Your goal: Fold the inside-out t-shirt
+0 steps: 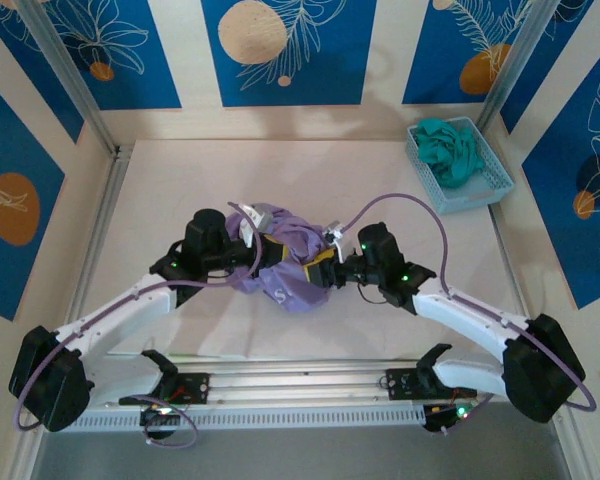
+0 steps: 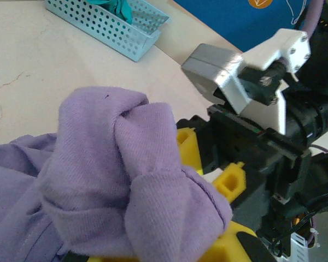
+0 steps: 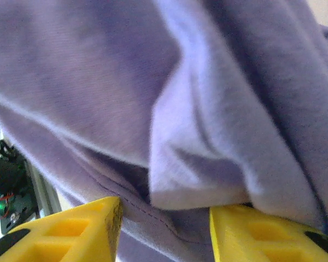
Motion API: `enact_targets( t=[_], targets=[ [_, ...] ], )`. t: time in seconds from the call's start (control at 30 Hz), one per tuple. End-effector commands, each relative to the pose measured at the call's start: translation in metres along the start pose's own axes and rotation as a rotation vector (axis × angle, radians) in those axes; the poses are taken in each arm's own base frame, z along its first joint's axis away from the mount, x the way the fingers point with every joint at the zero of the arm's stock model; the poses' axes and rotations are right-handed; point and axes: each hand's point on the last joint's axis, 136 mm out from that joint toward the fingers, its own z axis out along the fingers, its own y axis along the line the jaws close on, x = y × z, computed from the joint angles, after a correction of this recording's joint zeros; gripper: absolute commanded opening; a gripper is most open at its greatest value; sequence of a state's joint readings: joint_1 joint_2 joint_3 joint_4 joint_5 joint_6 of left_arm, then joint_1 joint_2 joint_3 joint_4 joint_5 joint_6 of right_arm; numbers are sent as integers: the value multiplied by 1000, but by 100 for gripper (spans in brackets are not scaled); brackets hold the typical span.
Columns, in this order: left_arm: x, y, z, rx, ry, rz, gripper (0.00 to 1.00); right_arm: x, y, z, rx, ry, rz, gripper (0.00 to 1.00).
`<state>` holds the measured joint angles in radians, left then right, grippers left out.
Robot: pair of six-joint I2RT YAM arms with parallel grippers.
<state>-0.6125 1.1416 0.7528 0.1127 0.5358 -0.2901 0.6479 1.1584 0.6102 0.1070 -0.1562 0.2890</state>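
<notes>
Pale, faintly veined counter (image 1: 280, 170) lies under both arms, boxed by cream walls with blue leaf-print panels (image 1: 290, 50). At its centre the left claw (image 1: 248, 262) is closed on the t-shirt (image 1: 290, 270), but its tips are buried in cloth, so the pinch itself cannot be made out. The right claw (image 1: 325, 268) meets it from 3 o'clock. In its own wrist view its blocky yellow fingers (image 3: 71, 234) stand apart, with a hemmed fold sagging into the gap and nothing squeezed.

The t-shirt is a lavender knit, soft and finely ribbed, bunched into a rumpled ball between the two claws, with the left one at its 9 o'clock. A faint white mark shows low on the bundle. Sleeves and neckline are lost in the folds.

A purple cable (image 1: 420, 205) arcs over the right arm. At 1 o'clock on the counter sits a light blue perforated plastic basket (image 1: 480, 195) holding crumpled teal cloth (image 1: 450, 150).
</notes>
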Motion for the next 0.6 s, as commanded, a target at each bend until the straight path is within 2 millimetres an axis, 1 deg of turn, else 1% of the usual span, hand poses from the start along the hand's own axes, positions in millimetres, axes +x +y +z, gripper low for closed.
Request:
enact_targets(
  t=[0.0,0.03,0.07,0.1,0.17,0.2,0.27,0.3,0.37,0.43,0.53,0.57],
  targets=[
    [-7,-5,-5,27,-25,11,0,-39,1,-2,23,-117,-5,36],
    [-6,-4,-4,24,-21,10,0,-41,2,-4,23,-125,-5,28],
    [-6,-3,-5,15,-21,14,0,-43,2,-5,21,-131,-6,24],
    [-5,-1,-5,5,-19,15,0,-44,1,-9,29,-136,-3,22],
    [-3,0,-5,1,-18,18,0,-45,-3,-13,45,-138,6,21],
    [-3,1,-5,0,-20,17,0,-44,-7,-15,54,-136,20,15],
    [-2,1,-5,1,-23,15,0,-43,-6,-17,36,-133,36,3],
    [-2,2,-5,-4,-23,16,0,-43,-4,-18,15,-136,39,0],
    [-1,6,-5,-24,-23,15,0,-45,5,-22,-37,-138,29,0],
    [1,15,-5,-73,-17,5,0,-50,16,-29,-102,-141,12,0],
    [5,30,-7,-156,-8,-8,0,-63,35,-47,-218,-161,11,0],
    [6,39,-9,-202,-8,-16,0,-68,41,-54,-264,-170,20,0]
  ],
)
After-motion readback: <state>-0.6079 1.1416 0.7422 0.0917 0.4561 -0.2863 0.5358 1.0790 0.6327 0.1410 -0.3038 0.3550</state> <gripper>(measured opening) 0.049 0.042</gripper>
